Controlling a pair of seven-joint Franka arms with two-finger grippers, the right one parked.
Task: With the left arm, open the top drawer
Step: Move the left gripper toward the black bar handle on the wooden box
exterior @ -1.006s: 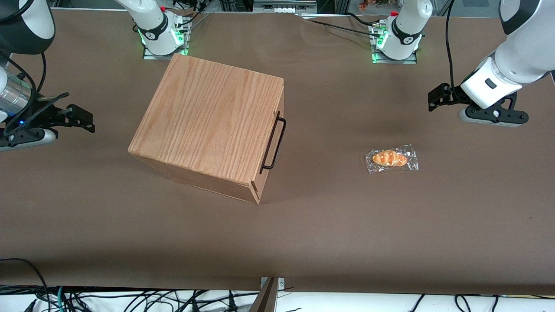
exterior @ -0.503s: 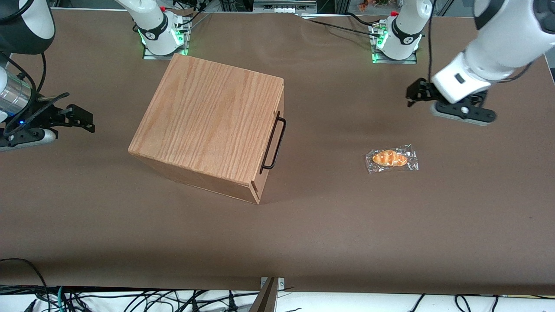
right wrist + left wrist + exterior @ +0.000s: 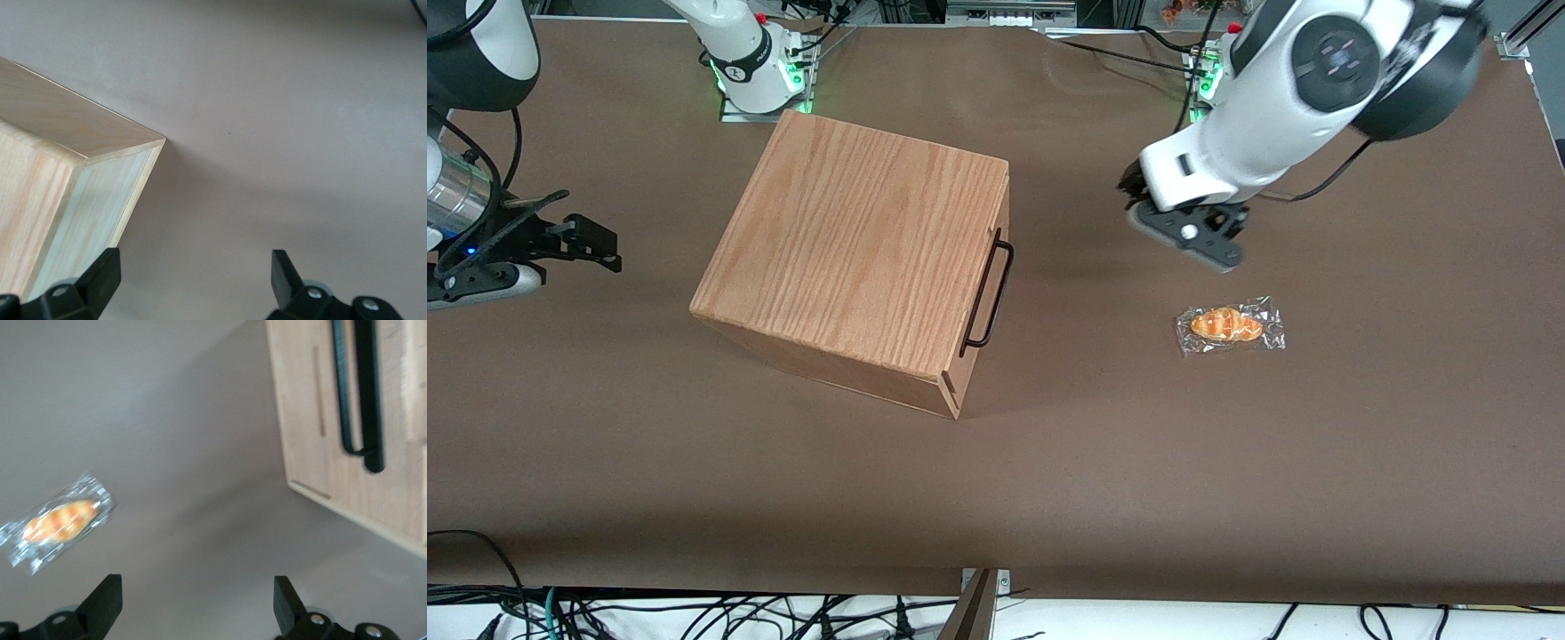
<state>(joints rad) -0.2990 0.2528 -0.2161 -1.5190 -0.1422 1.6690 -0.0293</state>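
Note:
The wooden cabinet [image 3: 858, 240] stands mid-table, its front turned toward the working arm's end. The top drawer is shut, and its thin black bar handle [image 3: 987, 293] stands out from the front. My left arm's gripper [image 3: 1131, 188] hangs above the table in front of the cabinet, well apart from the handle. In the left wrist view the gripper [image 3: 197, 607] is open and empty over bare table. That view shows the cabinet front [image 3: 313, 420] with one black bar handle.
A wrapped bread roll [image 3: 1230, 325] lies on the brown table [image 3: 1049, 462], nearer the front camera than the gripper; it also shows in the left wrist view [image 3: 57, 523]. The arm bases [image 3: 1232, 80] stand along the table's edge farthest from the camera.
My left arm has swung from the working arm's end of the table toward the cabinet front. The cabinet and the bread have not moved.

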